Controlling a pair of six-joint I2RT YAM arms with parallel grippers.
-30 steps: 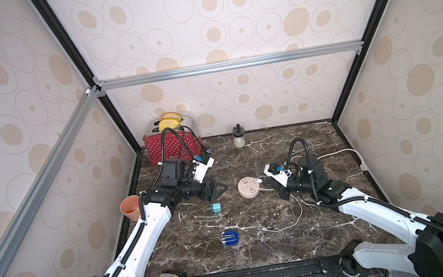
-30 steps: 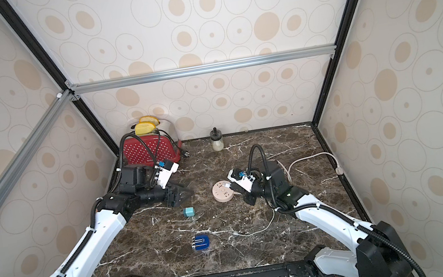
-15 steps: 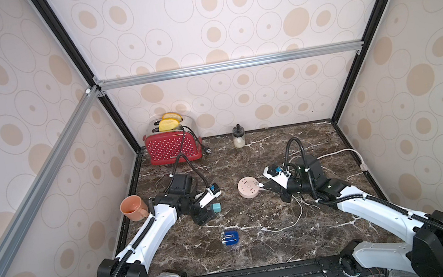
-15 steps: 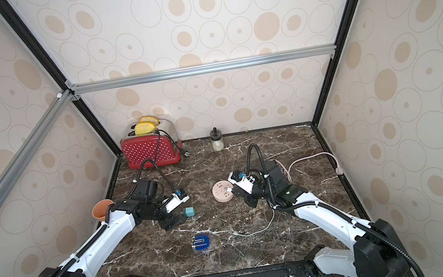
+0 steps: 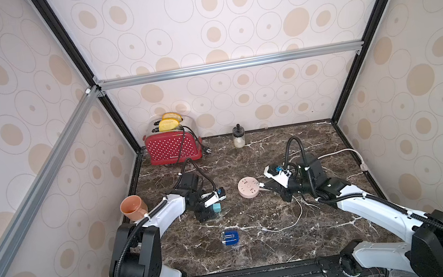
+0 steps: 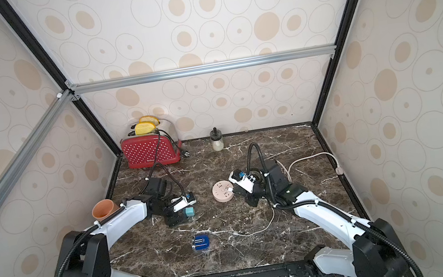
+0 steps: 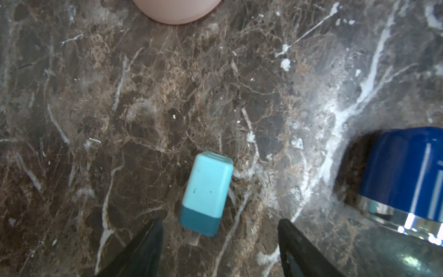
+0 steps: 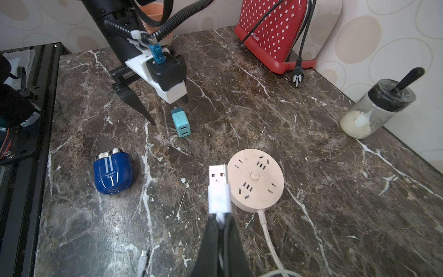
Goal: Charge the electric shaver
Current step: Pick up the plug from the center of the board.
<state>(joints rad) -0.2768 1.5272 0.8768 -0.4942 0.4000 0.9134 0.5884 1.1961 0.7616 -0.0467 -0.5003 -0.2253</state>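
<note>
White arms [image 5: 165,211], black joints [image 5: 140,261], corrugated black cables [image 8: 182,16].

A red toaster [image 5: 172,150] with white dots stands well beyond the left gripper [image 8: 165,108], against the back wall. Two yellow toast slices [image 5: 169,122] poke from its slots. Its black cord [image 5: 182,148] hangs down the front (the plug [image 8: 297,78] lies loose on the dark marble tabletop [image 5: 261,252]). An orange cup [image 5: 133,207] sits to that gripper's left, by the side wall. A clear jar [image 5: 238,139] of white grains, black-lidded with a spoon handle through the lid, stands beyond the right gripper [image 8: 219,219], near the back wall.
</note>
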